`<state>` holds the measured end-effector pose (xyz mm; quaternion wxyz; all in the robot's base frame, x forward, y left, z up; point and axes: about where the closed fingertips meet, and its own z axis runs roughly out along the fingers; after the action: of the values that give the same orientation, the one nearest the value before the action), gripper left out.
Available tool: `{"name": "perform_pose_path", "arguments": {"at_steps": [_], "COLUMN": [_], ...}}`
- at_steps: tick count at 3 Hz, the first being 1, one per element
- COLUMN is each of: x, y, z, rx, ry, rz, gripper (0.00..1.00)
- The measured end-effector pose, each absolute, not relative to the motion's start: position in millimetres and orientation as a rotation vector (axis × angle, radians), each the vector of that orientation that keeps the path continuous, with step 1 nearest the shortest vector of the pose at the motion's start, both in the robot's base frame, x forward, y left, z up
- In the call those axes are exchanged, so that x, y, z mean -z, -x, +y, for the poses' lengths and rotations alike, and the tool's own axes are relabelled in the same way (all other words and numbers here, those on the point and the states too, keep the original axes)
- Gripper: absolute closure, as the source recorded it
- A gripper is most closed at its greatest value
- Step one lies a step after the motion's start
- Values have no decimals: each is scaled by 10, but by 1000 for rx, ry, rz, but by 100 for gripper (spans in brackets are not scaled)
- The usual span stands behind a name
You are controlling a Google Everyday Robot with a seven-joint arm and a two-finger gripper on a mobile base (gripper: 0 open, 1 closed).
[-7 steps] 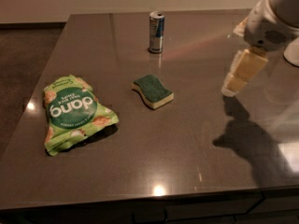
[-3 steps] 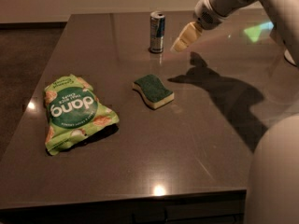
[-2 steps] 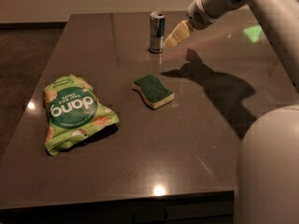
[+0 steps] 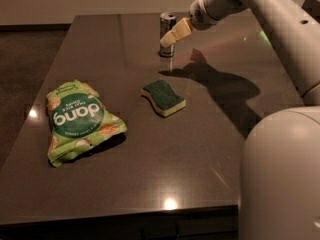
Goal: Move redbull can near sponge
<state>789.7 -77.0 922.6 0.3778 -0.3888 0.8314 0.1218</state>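
The redbull can (image 4: 166, 26) stands upright at the far middle of the dark table (image 4: 150, 149). It is slim, blue and silver with a shiny top. The sponge (image 4: 163, 98), dark green on top with a pale yellow body, lies flat nearer the middle of the table, well in front of the can. My gripper (image 4: 170, 38) comes in from the upper right. Its pale fingertips overlap the can as far as its left edge in front of its lower half.
A green chip bag (image 4: 77, 120) lies on the left part of the table. My arm (image 4: 280, 29) runs along the right side, and my pale base (image 4: 280, 179) fills the lower right corner. The table's front edge runs along the bottom.
My gripper has swept left from the right side of the table and now sits at the can. The can, sponge and bag have not moved.
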Motion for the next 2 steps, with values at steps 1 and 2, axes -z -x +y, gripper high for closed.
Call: {"name": "perform_pose_path", "arguments": {"at_steps": [1,2], "x": [-9234,-9236], "y": [-8015,-8119], "z": [-654,-560], "rx": [-310,-300], "ry": [953,926], "rz": [2109,2099], "gripper": [0,0]}}
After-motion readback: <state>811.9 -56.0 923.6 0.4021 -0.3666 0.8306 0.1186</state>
